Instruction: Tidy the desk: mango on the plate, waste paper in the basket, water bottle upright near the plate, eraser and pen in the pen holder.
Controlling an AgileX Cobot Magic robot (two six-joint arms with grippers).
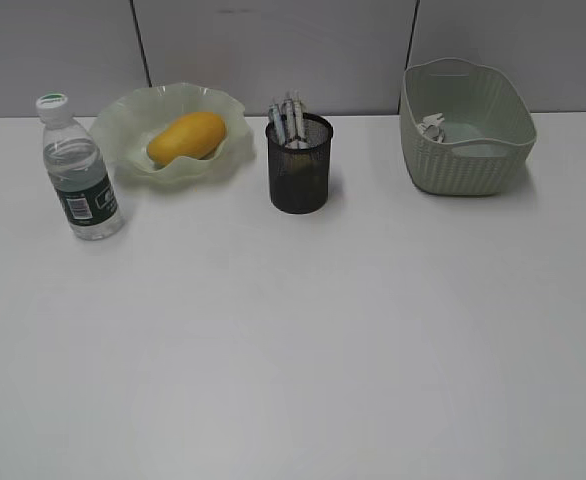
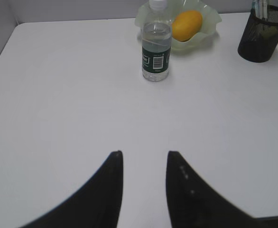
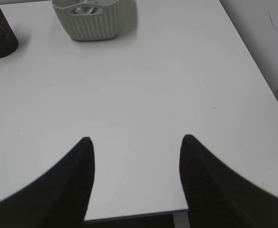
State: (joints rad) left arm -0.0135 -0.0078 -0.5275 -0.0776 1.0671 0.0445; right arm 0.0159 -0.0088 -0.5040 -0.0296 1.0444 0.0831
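Your left gripper point(image 2: 143, 159) has its two dark fingers apart with a moderate gap of bare desk point(image 1: 293, 350) between the tips; nothing is held and nothing touches the pads. Your right gripper point(image 3: 135, 142) is spread wider, also empty, hanging over the near right part of the tabletop by its front edge. Neither arm shows in the exterior view.

Mango point(image 1: 186, 137): lying in the wavy-rimmed pale green plate point(image 1: 123, 125), back left of the desk.

Water bottle point(image 1: 78, 175): upright, white cap on, just beside the plate on its left front side. In the left wrist view it stands directly in front of the plate, well ahead of your left fingertips.

Pen holder point(image 1: 299, 165): black mesh cup right of the plate, with several pens point(image 1: 288, 120) sticking up out of it. Whether the eraser is inside, you cannot tell through the mesh.

Basket point(image 1: 468, 150): back right. Waste paper point(image 1: 433, 125) lies inside it, against the left inner wall.
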